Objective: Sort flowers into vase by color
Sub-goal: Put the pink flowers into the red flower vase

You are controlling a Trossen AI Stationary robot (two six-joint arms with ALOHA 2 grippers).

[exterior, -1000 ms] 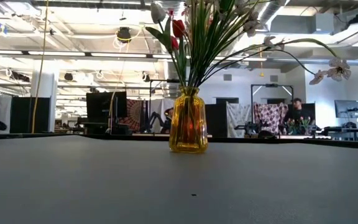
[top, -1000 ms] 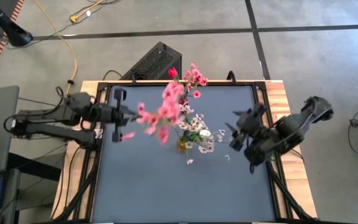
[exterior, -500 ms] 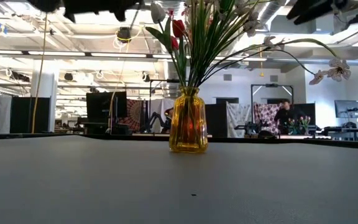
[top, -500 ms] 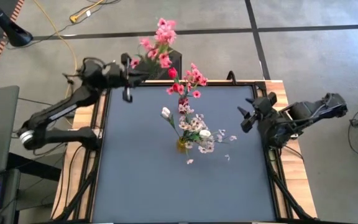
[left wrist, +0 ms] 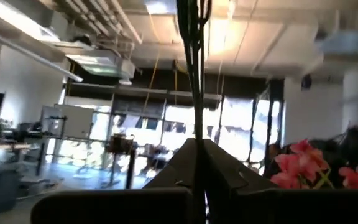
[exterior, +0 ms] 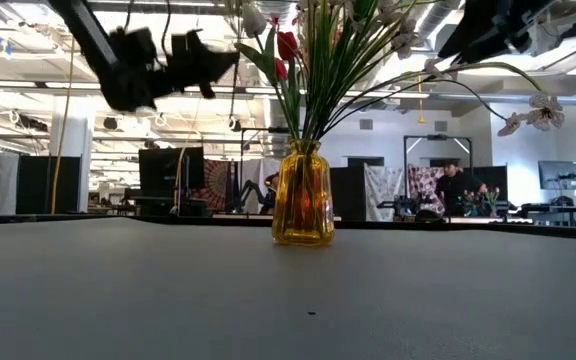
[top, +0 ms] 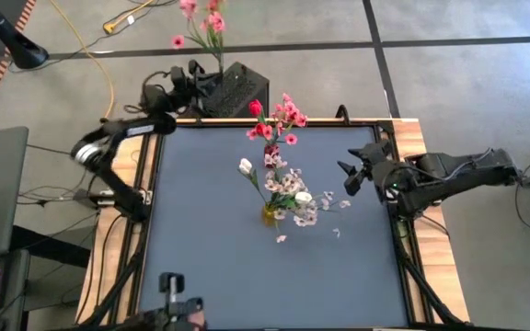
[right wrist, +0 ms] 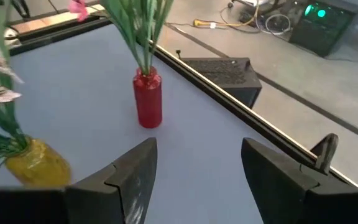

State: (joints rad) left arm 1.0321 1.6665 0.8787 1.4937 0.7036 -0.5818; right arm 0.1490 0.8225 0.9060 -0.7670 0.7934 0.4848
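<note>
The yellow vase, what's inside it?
The yellow vase holds many thin green stems, fanning upward to white and pale blossoms. The tinted glass hides the stem ends, and you cannot tell if there is water.

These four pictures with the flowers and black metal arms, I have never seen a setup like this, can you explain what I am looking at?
This is a robot with two dark arms working at a table. One picture looks straight down, one looks level across the tabletop, and two come from cameras on the arms' wrists. On the table stand a yellow vase full of mixed flowers and a smaller red vase. The left gripper is shut on the thin stems of a bright pink spray, held up past the table's far edge. The right gripper waits open at the right side, holding nothing.
</note>
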